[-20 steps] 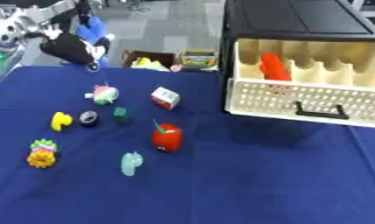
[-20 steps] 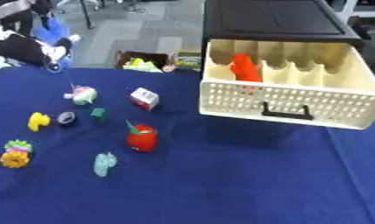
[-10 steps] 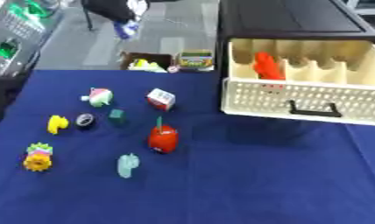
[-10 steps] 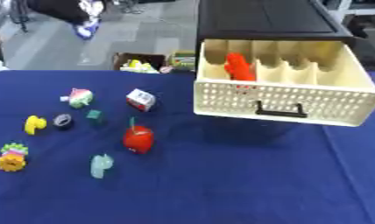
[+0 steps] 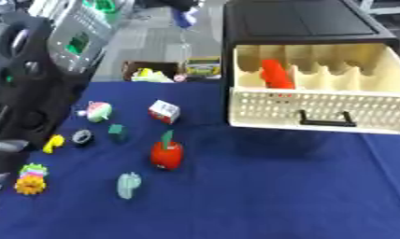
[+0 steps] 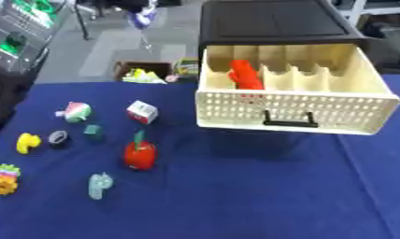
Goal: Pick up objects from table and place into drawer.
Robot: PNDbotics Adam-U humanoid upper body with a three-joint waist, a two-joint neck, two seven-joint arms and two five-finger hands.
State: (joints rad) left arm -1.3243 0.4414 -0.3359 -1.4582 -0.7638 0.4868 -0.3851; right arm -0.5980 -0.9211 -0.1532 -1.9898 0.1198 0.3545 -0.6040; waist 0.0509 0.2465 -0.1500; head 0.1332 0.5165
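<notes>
**On the blue worktop: small toys at left, open drawer at right**

At the left edge of the left eye view, a dark shape with silvery parts, taken for the left robot arm, its hand at the top edge; too blurred to tell whether released, clenched or grasping. No sign of the right robot hand in either view.

Nearest that edge: a yellow piece (image 5: 53, 143) and an orange-and-green flower-shaped toy (image 5: 30, 179). Just right of the yellow piece, a dark ring (image 5: 82, 137), then a small green block (image 5: 117, 132). Above these, a pink-and-green round toy (image 5: 97, 111) and a white cube with red marks (image 5: 164, 111). Toward centre frame, a red fruit with a green stem (image 5: 167, 154), upright, with a pale teal piece (image 5: 128, 184) lower left of it. All apart from one another, all still on the blue worktop (image 6: 236, 200).

At upper right, a cream perforated drawer (image 6: 295, 108) pulled out of a black cabinet (image 6: 273, 21), with a red object (image 6: 245, 74) standing in one compartment.

No legible writing on the cube or anything else.
</notes>
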